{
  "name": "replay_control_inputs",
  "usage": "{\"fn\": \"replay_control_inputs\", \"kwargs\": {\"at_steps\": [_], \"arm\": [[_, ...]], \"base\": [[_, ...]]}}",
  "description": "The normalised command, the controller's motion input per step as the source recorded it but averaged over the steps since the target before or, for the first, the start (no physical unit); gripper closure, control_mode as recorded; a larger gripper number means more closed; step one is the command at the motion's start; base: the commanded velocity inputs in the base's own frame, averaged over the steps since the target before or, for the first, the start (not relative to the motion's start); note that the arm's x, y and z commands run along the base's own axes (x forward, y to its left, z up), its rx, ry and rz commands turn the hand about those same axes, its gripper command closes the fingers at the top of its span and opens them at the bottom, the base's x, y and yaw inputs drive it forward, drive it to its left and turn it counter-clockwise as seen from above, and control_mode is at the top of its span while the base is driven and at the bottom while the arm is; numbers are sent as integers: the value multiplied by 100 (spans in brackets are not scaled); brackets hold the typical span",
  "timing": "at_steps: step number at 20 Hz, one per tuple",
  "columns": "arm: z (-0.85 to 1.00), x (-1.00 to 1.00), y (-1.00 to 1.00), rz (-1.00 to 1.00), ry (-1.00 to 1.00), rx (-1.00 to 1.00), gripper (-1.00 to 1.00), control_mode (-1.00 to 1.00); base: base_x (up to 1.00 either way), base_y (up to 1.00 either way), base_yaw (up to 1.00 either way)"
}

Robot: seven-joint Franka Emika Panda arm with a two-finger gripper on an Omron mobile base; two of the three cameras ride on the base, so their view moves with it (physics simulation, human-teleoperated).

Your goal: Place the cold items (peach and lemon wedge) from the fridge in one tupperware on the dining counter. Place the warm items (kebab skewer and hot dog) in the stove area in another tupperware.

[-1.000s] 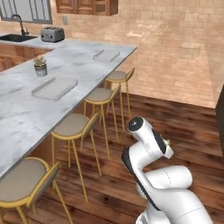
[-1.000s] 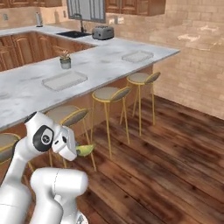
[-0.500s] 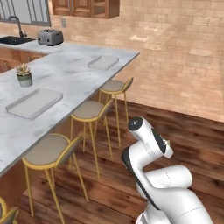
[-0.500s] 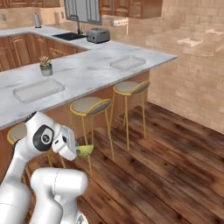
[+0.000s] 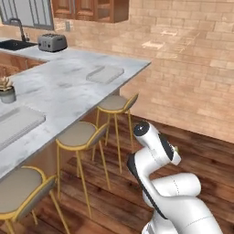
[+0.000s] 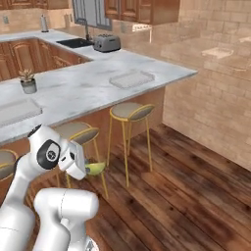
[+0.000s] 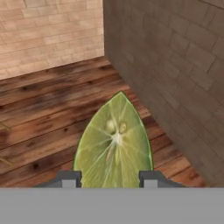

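- Wood plank floor (image 6: 196, 196): dark boards across the open room, bare beside the stools.
- Brick wall (image 5: 192, 68): tan, running behind and to the right of the worktop end; a darker brick face stands close on the right of the hand view.
- Worktop (image 5: 68, 87): grey marble dining counter, long, with its corner near the brick wall.
- Wooden cabinets (image 6: 142, 10): mounted above the far run, with more below the sink side.
- Stools (image 5: 80, 137): gold-legged with padded seats, lined along the worktop's near edge, standing between the robot and the worktop.
- Sink (image 6: 76, 42): dark basin with a tall tap, at the far end.
- Near tupperware (image 6: 14, 112): shallow, clear, on the worktop just beside the plant.
- Far tupperware (image 6: 131, 78): shallow, clear, near the worktop's corner, well apart from the other.
- Toaster (image 6: 107, 43): silver, just beside the sink.
- Potted plant (image 6: 28, 81): small, grey pot, upright on the worktop.
- End effector (image 7: 109, 178): grasping the lemon wedge, a finger pressed on each side of it.
- Lemon wedge (image 7: 114, 144): yellow-green, cut face toward the hand camera, tip pointing away; held low in front of the arm, above the floor and well short of the worktop.
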Motion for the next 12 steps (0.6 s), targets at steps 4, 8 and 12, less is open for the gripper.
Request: {"fn": "replay_control_inputs", "kwargs": {"at_steps": [4, 8, 12], "arm": [[0, 0, 0, 0, 0, 0, 100, 100], [0, 0, 0, 0, 0, 0, 100, 100], [0, 0, 0, 0, 0, 0, 100, 100]], "base": [[98, -100, 21], [94, -100, 22], [85, -100, 26]]}}
